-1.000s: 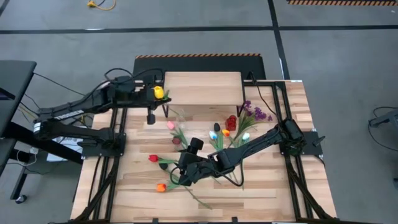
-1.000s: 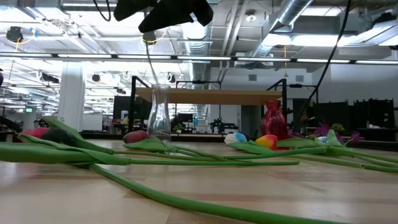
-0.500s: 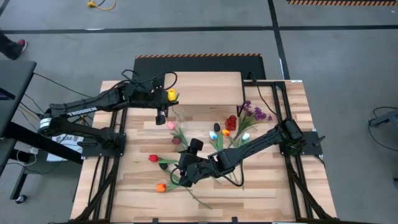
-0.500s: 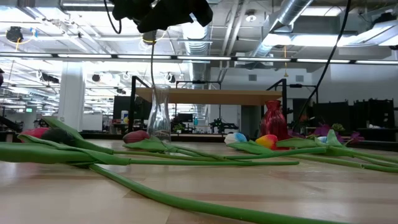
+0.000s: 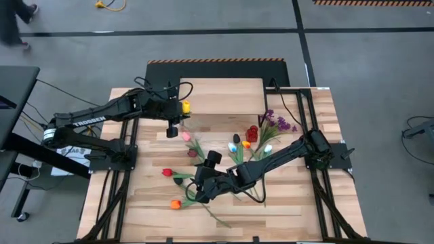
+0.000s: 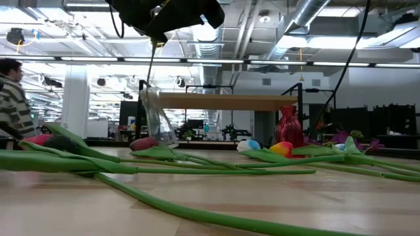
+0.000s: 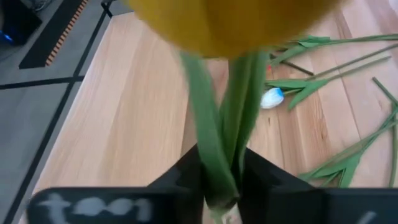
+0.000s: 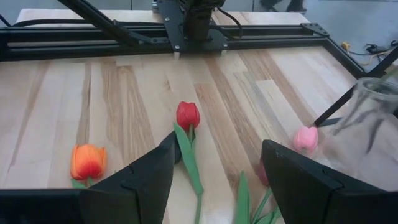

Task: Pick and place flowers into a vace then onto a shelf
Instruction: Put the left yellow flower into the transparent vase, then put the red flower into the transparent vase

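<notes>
— So where is the yellow tulip (image 5: 184, 106)?

— Up in the left hand (image 5: 172, 129), left of centre in the overhead picture, by the front edge of the shelf (image 5: 220, 95). Its own camera shows the yellow head filling the top of the frame and the green stem and leaves running down through the hand.

— Clamped or let go?

— I cannot tell. In the table-level picture the thin stem drops from the dark hand at the top into the mouth of the clear glass vase (image 6: 156, 118), which is tilted, not upright.

— And the right hand (image 5: 196, 192)?

— Well above the desk (image 5: 291, 207) in the lower middle of the overhead frame, part open and empty. Its camera looks between its fingers (image 8: 146, 177) at a red tulip (image 8: 188, 115) lying on the wood, with an orange tulip (image 8: 87, 160) at lower left and a pink tulip (image 8: 305, 138) to the right, just beside the glass vase.

— The other flowers?

— Lying on the desk around the centre; the purple sprigs (image 5: 278, 123) are right of centre, near a red vase (image 5: 252, 132).

— Anyone about?

— A person (image 6: 10, 92) in a striped top at the left edge of the table-level picture.
</notes>
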Controlling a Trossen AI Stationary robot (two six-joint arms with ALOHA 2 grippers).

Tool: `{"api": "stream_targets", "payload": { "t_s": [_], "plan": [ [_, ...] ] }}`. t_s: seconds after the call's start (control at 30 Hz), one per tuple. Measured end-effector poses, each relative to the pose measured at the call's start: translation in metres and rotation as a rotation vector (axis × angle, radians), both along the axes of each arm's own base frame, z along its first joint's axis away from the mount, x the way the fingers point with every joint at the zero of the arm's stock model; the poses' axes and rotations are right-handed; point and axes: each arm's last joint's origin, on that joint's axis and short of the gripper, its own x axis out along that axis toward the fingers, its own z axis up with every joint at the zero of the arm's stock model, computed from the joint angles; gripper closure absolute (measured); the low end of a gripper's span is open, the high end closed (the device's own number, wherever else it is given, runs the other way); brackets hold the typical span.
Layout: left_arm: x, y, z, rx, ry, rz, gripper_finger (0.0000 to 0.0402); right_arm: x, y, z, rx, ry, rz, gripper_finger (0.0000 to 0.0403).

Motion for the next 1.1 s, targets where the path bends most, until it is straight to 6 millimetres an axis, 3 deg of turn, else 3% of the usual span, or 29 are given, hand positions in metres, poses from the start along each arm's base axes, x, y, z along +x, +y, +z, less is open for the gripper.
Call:
{"api": "stream_targets", "payload": {
  "t_s": [0.2, 0.37, 1.1],
  "plan": [
    [0.0002, 0.0001, 0.0003, 0.006, -0.002, -0.004, 0.0265, 0.0001, -0.0002, 0.0, -0.001, 0.0, 0.0, 0.017],
    [0.0004, 0.0001, 0.0005, 0.009, -0.005, -0.005, 0.0238, 0.0, 0.0, 0.0, -0.001, 0.0, 0.0, 0.017],
    [-0.0003, 0.0008, 0.0009, 0.035, 0.001, 0.014, 0.0232, -0.0013, -0.0007, -0.0017, -0.008, 0.022, -0.003, 0.017]
  ]
}}
